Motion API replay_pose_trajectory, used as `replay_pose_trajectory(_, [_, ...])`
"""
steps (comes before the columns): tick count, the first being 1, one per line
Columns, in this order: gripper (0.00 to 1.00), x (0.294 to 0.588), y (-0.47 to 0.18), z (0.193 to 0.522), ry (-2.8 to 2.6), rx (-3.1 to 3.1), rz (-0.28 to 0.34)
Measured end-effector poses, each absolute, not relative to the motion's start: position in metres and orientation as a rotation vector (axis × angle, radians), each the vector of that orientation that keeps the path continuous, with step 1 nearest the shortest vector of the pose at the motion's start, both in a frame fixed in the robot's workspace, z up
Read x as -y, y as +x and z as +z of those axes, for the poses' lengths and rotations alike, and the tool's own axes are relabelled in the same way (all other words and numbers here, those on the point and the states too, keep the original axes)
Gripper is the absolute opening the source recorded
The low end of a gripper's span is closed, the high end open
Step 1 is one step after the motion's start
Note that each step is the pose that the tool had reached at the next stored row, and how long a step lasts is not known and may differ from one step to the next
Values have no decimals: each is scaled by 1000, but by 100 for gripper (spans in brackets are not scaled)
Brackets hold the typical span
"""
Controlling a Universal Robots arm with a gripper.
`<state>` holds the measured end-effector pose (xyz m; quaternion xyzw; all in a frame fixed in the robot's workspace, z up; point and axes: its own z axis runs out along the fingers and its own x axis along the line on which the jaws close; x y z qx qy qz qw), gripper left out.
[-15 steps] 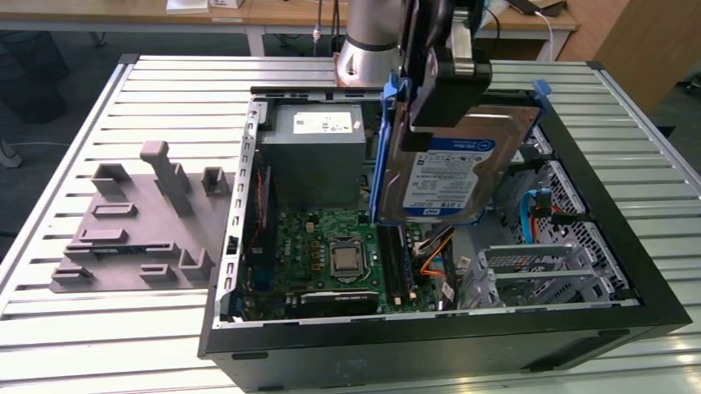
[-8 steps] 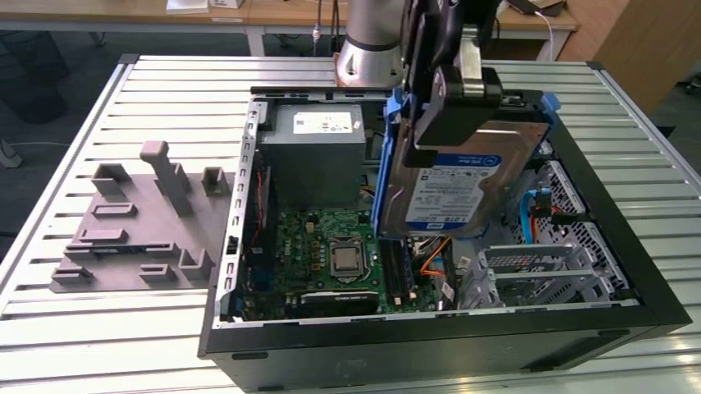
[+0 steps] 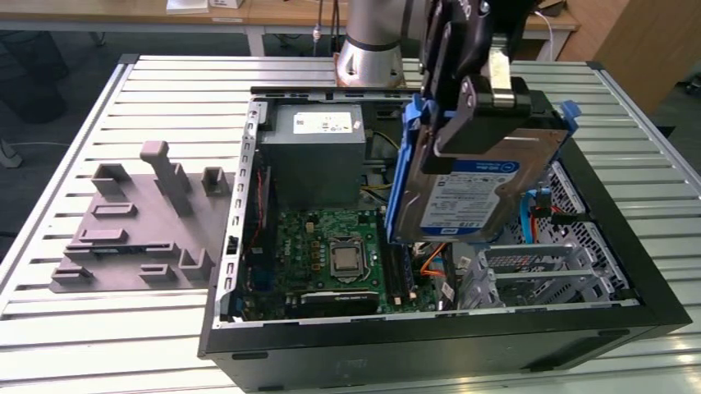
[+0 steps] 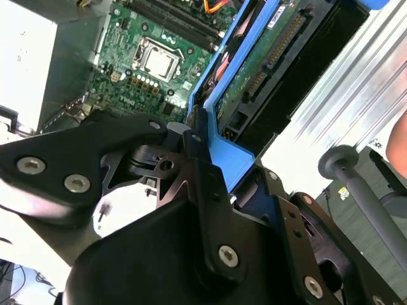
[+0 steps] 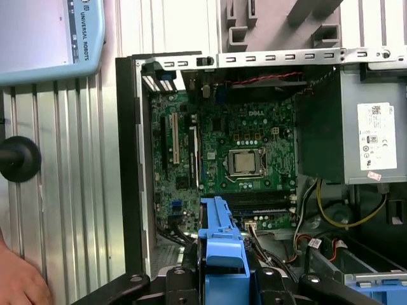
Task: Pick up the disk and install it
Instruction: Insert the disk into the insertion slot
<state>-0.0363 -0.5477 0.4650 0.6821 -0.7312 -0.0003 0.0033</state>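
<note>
The disk is a silver hard drive with a white-and-blue label in a blue carrier frame. It hangs tilted above the open computer case, over the side on the exterior view's right. My gripper is shut on its upper end. In the second wrist view the black fingers clamp the blue carrier, and the disk's green circuit board faces the camera. In the first wrist view the carrier's blue edge sticks out over the motherboard.
Inside the case are a grey power supply, the motherboard and a metal drive cage under the disk. A grey moulded fixture lies on the slatted table at the exterior view's left. A person's hand rests beside the case.
</note>
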Motion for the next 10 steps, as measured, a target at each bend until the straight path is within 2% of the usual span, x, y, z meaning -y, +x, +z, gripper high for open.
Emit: replay_pose_trajectory(10, [36, 548, -28, 463, 2163, 2269, -1])
